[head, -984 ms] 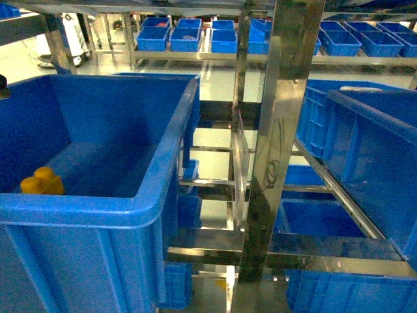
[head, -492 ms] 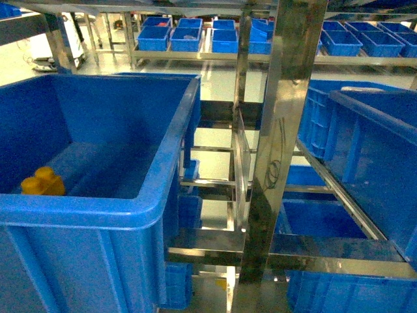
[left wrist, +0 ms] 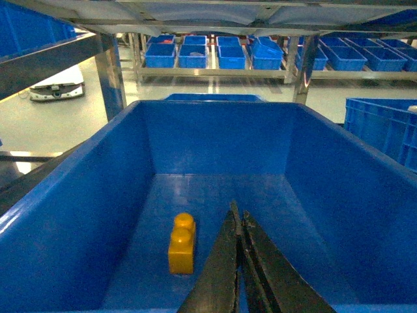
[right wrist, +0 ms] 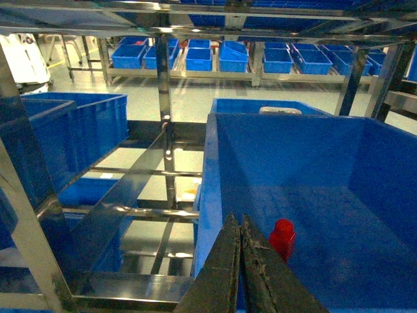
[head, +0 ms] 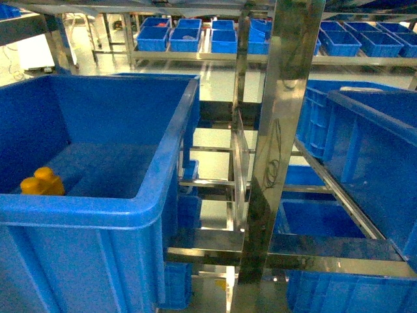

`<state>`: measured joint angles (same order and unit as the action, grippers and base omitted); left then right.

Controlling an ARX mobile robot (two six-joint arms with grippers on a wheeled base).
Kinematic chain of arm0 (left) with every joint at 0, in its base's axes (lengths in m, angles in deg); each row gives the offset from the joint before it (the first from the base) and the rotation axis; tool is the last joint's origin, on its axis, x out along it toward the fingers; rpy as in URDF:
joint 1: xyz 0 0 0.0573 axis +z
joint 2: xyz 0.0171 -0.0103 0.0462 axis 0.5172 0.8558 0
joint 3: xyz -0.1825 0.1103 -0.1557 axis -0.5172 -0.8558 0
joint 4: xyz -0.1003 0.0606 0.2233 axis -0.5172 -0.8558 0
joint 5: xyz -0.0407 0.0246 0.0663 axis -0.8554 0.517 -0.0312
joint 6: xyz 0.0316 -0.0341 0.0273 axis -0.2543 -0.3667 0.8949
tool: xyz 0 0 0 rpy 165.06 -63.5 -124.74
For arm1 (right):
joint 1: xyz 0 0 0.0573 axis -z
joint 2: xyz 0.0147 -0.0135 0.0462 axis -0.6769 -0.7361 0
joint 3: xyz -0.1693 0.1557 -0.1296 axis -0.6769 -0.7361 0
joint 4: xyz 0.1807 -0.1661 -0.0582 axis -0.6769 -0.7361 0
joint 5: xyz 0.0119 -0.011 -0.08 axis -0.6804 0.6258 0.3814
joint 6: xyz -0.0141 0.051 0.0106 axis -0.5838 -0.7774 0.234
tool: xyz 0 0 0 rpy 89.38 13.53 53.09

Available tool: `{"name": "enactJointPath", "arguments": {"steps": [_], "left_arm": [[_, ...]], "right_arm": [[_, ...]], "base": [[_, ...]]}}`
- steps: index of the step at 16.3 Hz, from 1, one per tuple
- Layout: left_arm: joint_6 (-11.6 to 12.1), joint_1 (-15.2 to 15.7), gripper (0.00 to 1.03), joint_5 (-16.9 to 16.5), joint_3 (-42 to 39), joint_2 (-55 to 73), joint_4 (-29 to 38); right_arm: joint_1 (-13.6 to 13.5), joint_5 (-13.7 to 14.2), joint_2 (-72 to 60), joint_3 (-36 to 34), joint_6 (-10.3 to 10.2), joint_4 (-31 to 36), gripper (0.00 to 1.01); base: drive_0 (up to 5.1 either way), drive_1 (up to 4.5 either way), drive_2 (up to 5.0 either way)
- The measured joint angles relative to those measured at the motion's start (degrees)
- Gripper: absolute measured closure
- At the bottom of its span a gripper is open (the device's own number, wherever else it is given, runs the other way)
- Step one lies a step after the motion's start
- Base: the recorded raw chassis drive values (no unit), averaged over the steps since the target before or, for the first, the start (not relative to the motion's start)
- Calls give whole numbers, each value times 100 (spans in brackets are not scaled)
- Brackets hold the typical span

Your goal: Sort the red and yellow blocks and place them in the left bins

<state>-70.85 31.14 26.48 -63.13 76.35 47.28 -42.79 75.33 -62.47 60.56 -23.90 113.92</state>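
Standing across the scene, a steel rack [head: 280,130] with a shiny upright post and cross rails, carrying rows of small blue bins [head: 189,36] on its far shelves

Sitting at the left in the head view, a large deep blue crate [head: 163,176] with a thick rolled rim; seen from the left wrist view as the same blue crate [left wrist: 78,195], spreading ahead of and beneath the left tool [left wrist: 239,215]

Sitting at the right in the head view, a second blue crate [head: 371,163]; in the right wrist view this second crate [right wrist: 210,169] lying just ahead of and to the right of the right tool [right wrist: 238,225]

Reaching forward over the crate floor, the left tool with its two dark fingers pressed together, closed on nothing

Reaching forward likewise near the second crate's left wall, the right tool, fingers pressed together, gripping nothing

Lying flat on the floor of the left crate, just to the left of the left tool's tip and apart from it, the orange-yellow brick [left wrist: 182,243] with two round studs; showing low at the left edge of the crate in the head view as well [head: 42,182]

Resting on the floor of the second crate, just right of the right tool's tip, the red block [right wrist: 282,238], partly hidden behind the fingers
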Motion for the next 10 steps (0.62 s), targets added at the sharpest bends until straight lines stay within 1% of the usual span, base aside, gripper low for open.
{"name": "enactJointPath", "arguments": {"steps": [3,5,6,7,10], "left_arm": [[0,0,101,0,-107,-280,-203],[-2,0,101,0,-188,-625,-455],[0,0,101,2,-365,-673,-144],[0,0,101,0,-382,-796,-396],[-2,0,101,2,-382,-1283,-826]], "right_arm": [[0,0,221,-74,2,-151,99],[0,2,553,-149,0,-385,99],[0,2,719,-205,0,-446,99],[0,-2,748,-330,4,-267,99],[0,2,1123,-330,2,-699,99]], "base": [[0,0,0],[0,0,0],[0,0,0],[0,0,0],[0,0,0]]}}
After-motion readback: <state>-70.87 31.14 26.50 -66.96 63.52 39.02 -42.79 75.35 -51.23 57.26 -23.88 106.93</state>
